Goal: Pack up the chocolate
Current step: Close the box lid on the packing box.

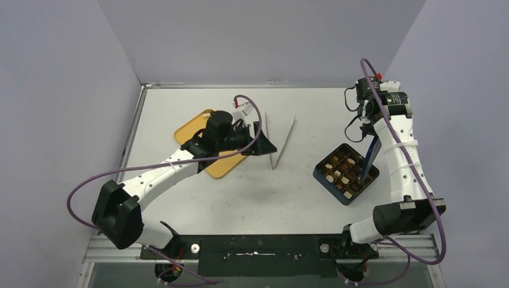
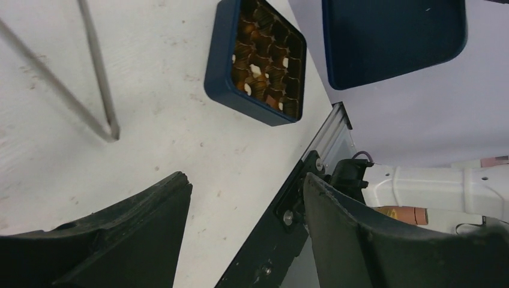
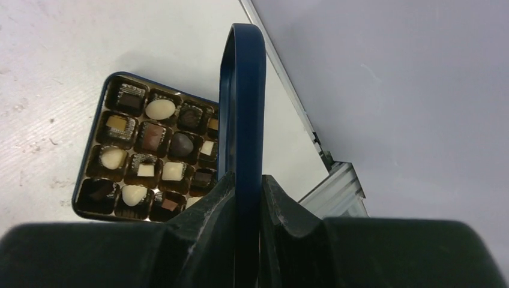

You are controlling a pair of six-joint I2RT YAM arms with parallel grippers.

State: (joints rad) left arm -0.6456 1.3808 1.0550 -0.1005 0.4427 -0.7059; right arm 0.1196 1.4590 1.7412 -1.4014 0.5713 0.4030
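Right pincer [image 3: 247, 180]: pressed together on the rim of a dark blue lid [image 3: 243, 102], with one finger on each face.
Lid: held on edge and lifted off the bench [image 1: 252, 192]. From above it crosses the right part of the box [image 2: 217, 66]. The left wrist view shows it up in the air and apart from the box.
Chocolate [image 3: 153, 135]: small dark brown, light brown and cream-white pieces, each sitting in its own paper-lined compartment of the open box. Round, square and oval shapes are mixed across the rows.
Box: dark blue and square, flat on the bench on the right side, turned corner-on to the arms, with its top uncovered.
Left pincer [image 2: 246, 180]: spread wide with nothing between the fingers. It hangs above the tongs [image 1: 279, 143].
Tongs: long and metal, lying flat in a narrow V near the middle of the bench with the joined end toward the arms. They are well apart from the box.
Tray [image 1: 193, 127]: yellow, flat on the left half of the bench, partly hidden under the left arm.
Left arm: stretched from its base across the tray toward the centre.
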